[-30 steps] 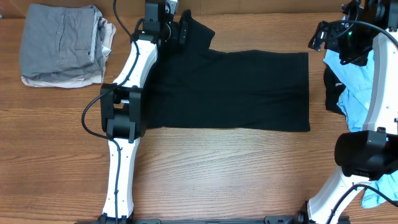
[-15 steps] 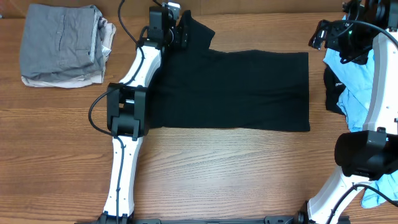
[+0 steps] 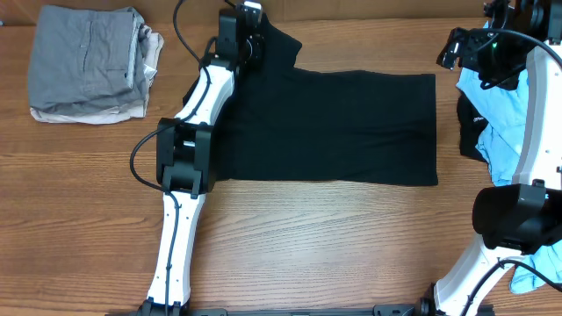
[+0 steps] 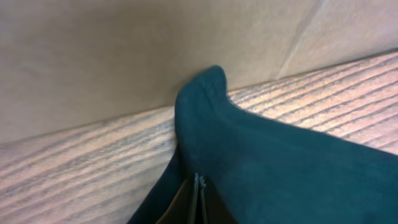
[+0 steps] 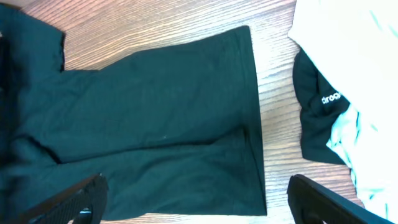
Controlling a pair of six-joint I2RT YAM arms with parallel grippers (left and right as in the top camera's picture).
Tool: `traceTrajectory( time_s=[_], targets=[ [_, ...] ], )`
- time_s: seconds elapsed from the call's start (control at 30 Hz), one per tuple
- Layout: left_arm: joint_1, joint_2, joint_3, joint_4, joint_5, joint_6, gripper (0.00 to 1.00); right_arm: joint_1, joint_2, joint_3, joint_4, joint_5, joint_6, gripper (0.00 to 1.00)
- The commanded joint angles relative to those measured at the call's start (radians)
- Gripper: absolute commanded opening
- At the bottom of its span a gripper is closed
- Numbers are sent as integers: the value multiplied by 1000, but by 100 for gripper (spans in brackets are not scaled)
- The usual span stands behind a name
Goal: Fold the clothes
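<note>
The black T-shirt [image 3: 342, 127] lies flat mid-surface [image 3: 334, 254], with its sleeve [image 4: 211, 118] tip against the back wall [image 4: 124, 50] and bare wood open in front. Since a second ago the left jaws have slid right along the sleeve and gone from wide to pinched on its fabric. The left arm [image 3: 189, 132] stretches far forward. The right jaws hang wide near the blue T-shirt [image 3: 505, 145].

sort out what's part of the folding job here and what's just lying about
For the job:
- black t-shirt, spread flat, sleeve pinched in the left pincer
- light blue t-shirt, crumpled at the right edge
- grey and beige folded pile, far left corner

Just lying about:
- nothing
</note>
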Motion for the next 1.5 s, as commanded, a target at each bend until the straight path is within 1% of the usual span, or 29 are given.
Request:
traceTrajectory(
  time_s=[0.0, 0.13, 0.27, 0.43, 0.5, 0.6, 0.7, 0.77, 0.93, 0.97, 1.0, 1.07, 1.1, 1.2, 1.3, 1.47],
  targets=[
    [9, -67, 137, -101, -21, -62, 4, 5, 14, -1, 13, -1, -6, 92],
    [10, -107, 275, -335, -21, -67, 4, 13, 34, -1, 30, -1, -6, 89],
    [6, -141, 358, -529, -18, -66, 4, 35, 79, -3, 61, -1, -6, 87],
    [0, -154, 422, -728, 40, -66, 4, 56, 161, -3, 160, 6, -2, 86],
    [-1, -156, 439, -800, 48, -66, 4, 57, 207, -4, 213, 49, 40, 86],
    [-1, -158, 464, -899, 47, -66, 4, 57, 279, -5, 278, 72, 47, 86],
    [-1, -159, 491, -973, 47, -66, 4, 57, 340, -5, 325, 112, 48, 82],
    [-1, -159, 502, -996, 47, -64, 4, 57, 378, -5, 355, 154, 62, 82],
    [-1, -157, 494, -946, 46, -29, 4, 53, 439, -5, 388, 164, 62, 82],
    [-1, -153, 490, -922, 45, -27, 8, 53, 448, -5, 389, 164, 64, 82],
    [-1, -148, 489, -898, 47, -28, 16, 53, 455, -5, 390, 164, 66, 82],
    [-1, -129, 481, -840, 47, -28, 36, 53, 468, -5, 390, 163, 66, 82],
    [-1, -118, 472, -805, 50, -29, 52, 53, 474, -5, 390, 163, 67, 83],
    [-1, -97, 444, -735, 63, -28, 70, 53, 484, -5, 389, 164, 78, 83],
    [0, -73, 427, -677, 62, -28, 77, 53, 487, -5, 389, 164, 85, 83],
    [4, -29, 426, -632, 61, -24, 83, 53, 488, -5, 417, 165, 85, 83]
  ],
)
